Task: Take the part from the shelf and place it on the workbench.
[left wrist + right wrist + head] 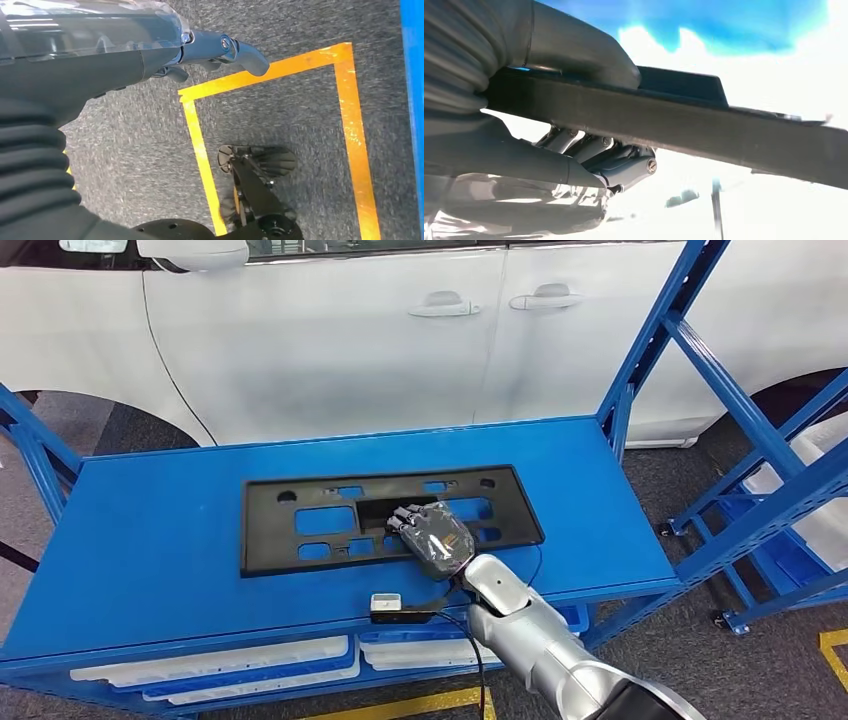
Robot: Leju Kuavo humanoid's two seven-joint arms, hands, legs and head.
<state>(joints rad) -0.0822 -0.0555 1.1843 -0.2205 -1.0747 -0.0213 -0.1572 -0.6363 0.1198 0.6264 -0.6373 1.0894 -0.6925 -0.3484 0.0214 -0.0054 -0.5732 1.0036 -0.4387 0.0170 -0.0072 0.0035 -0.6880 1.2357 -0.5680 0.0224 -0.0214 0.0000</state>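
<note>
A flat black plastic part [262, 530] with several cut-outs is held above the blue tabletop [150, 540]. My right hand [435, 535] is on the part's near right portion, its back wrapped in clear film. In the right wrist view the part [684, 120] runs as a dark bar through my right hand [524, 150]: the thumb [574, 50] lies on one face and the fingers [624, 165] curl against the other, so the hand grips it. My left hand [100, 60] hangs over the floor holding nothing, its fingers [235, 50] loosely extended.
A white car [330, 340] stands just behind the blue table. A blue rack frame [720, 380] rises at the right. Blue bins with white parts [250, 665] sit under the tabletop. Yellow tape [350, 125] marks the grey floor.
</note>
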